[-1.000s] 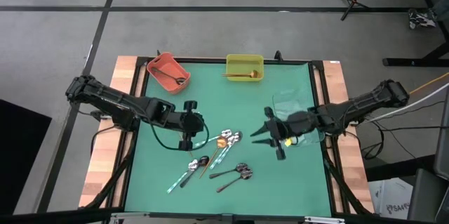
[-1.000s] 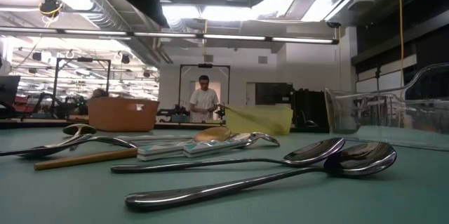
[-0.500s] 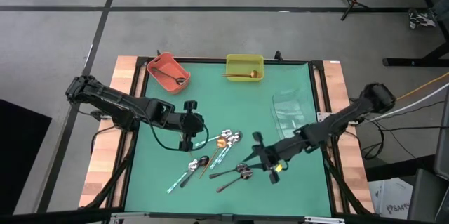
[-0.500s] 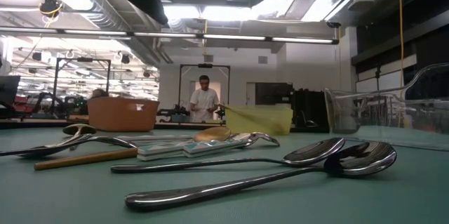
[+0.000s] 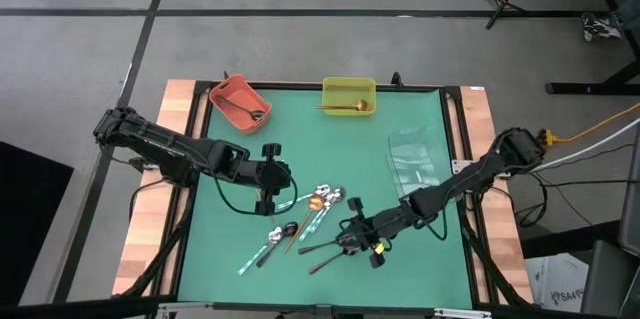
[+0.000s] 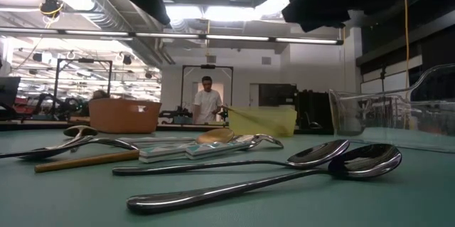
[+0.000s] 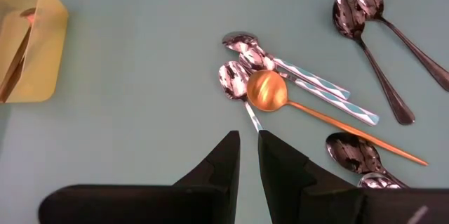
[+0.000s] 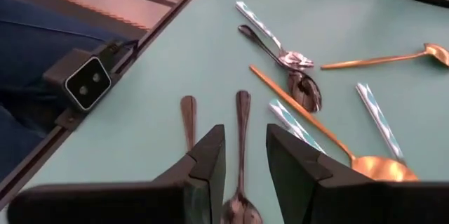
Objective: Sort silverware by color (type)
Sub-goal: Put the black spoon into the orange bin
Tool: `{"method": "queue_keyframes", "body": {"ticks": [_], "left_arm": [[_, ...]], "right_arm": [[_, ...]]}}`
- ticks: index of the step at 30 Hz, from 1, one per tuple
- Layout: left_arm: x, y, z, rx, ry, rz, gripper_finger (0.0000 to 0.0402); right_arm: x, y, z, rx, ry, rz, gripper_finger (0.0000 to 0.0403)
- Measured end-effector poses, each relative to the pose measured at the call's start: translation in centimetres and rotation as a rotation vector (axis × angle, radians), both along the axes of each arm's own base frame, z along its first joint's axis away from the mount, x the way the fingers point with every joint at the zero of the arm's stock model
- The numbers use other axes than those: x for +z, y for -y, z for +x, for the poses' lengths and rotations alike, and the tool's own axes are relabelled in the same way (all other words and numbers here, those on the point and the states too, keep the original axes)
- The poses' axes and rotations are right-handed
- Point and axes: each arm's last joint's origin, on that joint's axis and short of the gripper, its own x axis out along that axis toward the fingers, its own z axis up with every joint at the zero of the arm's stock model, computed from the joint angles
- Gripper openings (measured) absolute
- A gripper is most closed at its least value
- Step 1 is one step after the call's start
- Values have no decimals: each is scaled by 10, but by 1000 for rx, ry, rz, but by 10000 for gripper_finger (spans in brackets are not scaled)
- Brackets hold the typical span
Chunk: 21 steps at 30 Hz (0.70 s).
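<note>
Right gripper, fingers parted and empty, hovers over two dark spoons at the lower centre of the green mat. Left gripper, nearly closed on nothing, waits at centre left. The spoons look light, rigid and slippery; pinching across the thin handle seems best.

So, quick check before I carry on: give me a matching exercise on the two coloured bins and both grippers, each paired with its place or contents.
Column one:
1. red bin
2. yellow bin
3. right gripper
4. left gripper

Column two:
A. holds a gold spoon
B. open, low over two dark spoons
C. holds a dark spoon
D. by the striped spoons, on the pile's left side

Pairs: 1-C, 2-A, 3-B, 4-D
</note>
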Motion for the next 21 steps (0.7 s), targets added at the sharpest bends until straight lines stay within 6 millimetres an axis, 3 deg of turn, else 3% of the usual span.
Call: {"method": "queue_keyframes", "body": {"ticks": [12, 21], "left_arm": [[0, 0, 0, 0, 0, 0, 47], [0, 0, 0, 0, 2, -1, 47]], "right_arm": [[-8, -16, 34, 24, -76, -18, 97], [-14, -3, 47, -26, -203, -53, 97]]}}
